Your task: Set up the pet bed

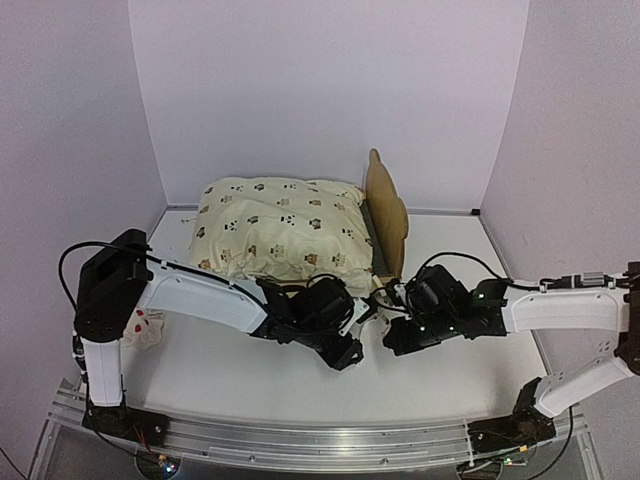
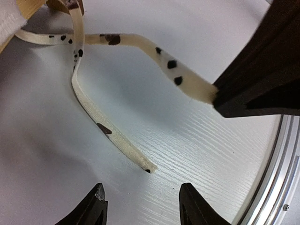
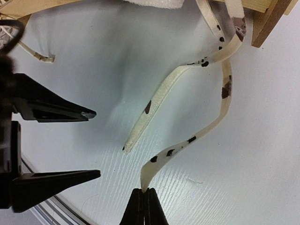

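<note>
The pet bed (image 1: pixel 386 210) sits at 12 o'clock on the worktop (image 1: pixel 230 375), with a cream cushion (image 1: pixel 280 230) covering it. The right end effector (image 3: pixel 145 199) is clenched on one spotted tie (image 3: pixel 191 139). The left end effector (image 2: pixel 143 201) gapes, released, with the loose tie (image 2: pixel 112 136) lying at its 12 o'clock. A small pillow (image 1: pixel 143 328) lies at 9 o'clock.
</note>
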Controlling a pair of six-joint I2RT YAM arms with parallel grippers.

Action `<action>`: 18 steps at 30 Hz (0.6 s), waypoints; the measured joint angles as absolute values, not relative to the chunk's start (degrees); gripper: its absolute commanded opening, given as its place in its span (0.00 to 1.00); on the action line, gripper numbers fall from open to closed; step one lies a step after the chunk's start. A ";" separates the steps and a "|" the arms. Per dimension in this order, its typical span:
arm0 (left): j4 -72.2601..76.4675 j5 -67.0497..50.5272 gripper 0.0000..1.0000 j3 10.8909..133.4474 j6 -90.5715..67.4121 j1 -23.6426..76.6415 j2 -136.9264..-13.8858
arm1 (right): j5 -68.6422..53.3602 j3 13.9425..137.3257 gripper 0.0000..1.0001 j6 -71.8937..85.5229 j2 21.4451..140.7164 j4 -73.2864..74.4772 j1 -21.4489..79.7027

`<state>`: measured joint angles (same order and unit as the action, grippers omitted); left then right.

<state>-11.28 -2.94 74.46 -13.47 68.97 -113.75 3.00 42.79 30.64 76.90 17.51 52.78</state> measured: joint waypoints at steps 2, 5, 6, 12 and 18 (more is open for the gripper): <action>-10.61 -3.00 0.54 73.67 -13.47 69.06 -112.02 | 1.60 42.95 0.00 30.95 77.75 17.37 52.07; -8.77 -3.42 0.53 72.95 -13.45 69.08 -110.40 | -1.13 43.68 0.00 31.52 79.19 17.06 50.86; -8.18 -3.49 0.52 72.55 -13.45 69.07 -110.12 | -1.92 43.93 0.00 31.65 79.48 16.88 50.55; -3.80 -5.70 0.50 69.98 -13.00 69.15 -109.56 | -6.00 46.65 0.00 33.27 80.94 16.36 48.82; 2.38 -7.44 0.52 68.80 -12.86 69.23 -109.46 | -7.64 48.01 0.00 35.24 81.92 15.86 47.82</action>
<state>2.38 -7.44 68.80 -12.86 69.23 -109.46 -7.64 48.01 35.24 81.92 15.86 47.82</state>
